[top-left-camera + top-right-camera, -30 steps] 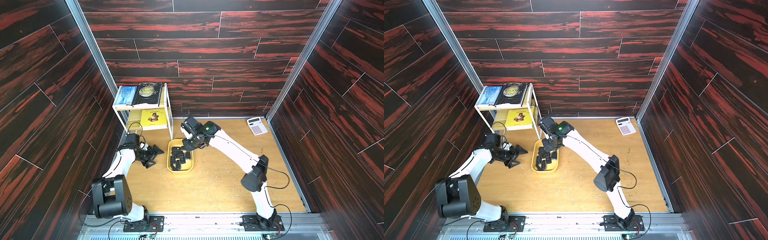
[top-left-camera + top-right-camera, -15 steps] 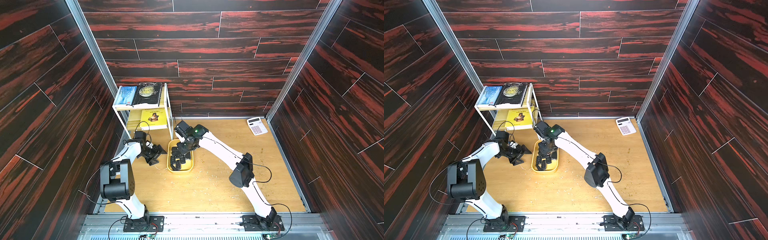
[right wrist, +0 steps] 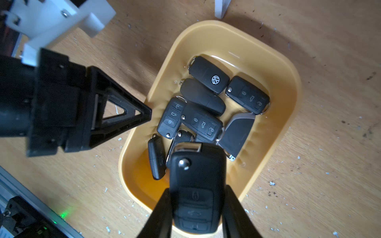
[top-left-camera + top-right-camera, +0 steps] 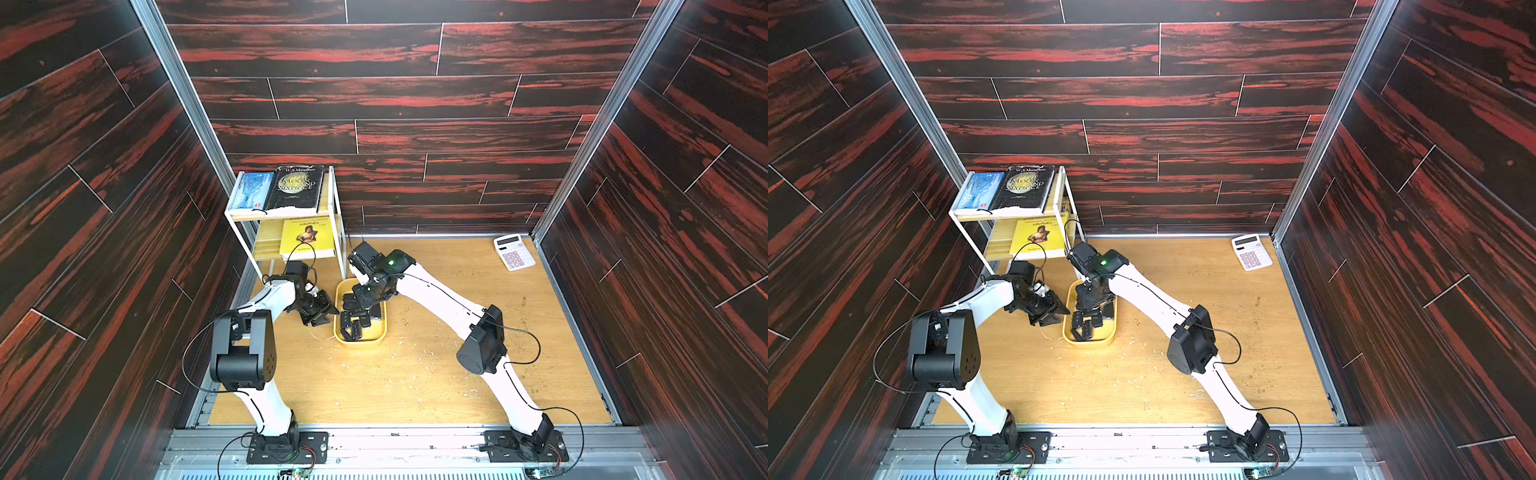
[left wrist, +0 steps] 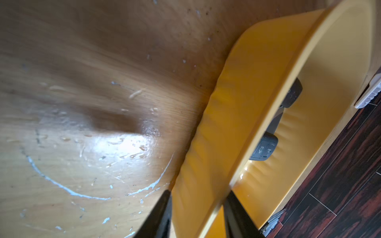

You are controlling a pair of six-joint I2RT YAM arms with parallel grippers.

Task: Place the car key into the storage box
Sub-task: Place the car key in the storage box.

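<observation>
Right wrist view: clamping a black plastic car key by its two long edges between the fingers of the right gripper, button face toward the camera, and holding it above one end of the shallow yellow plastic storage box, over a heap of black key fobs lying inside, without showing whether touching that heap. Left wrist view: straddling the box's side wall with the left gripper, one finger outside, one inside, closing but not yet gripping the yellow plastic. Both top views: showing the box sitting on the pale wooden tabletop, just beside a leg of the white two-tier shelf rack carrying books, with a white calculator lying well apart in the far corner.
</observation>
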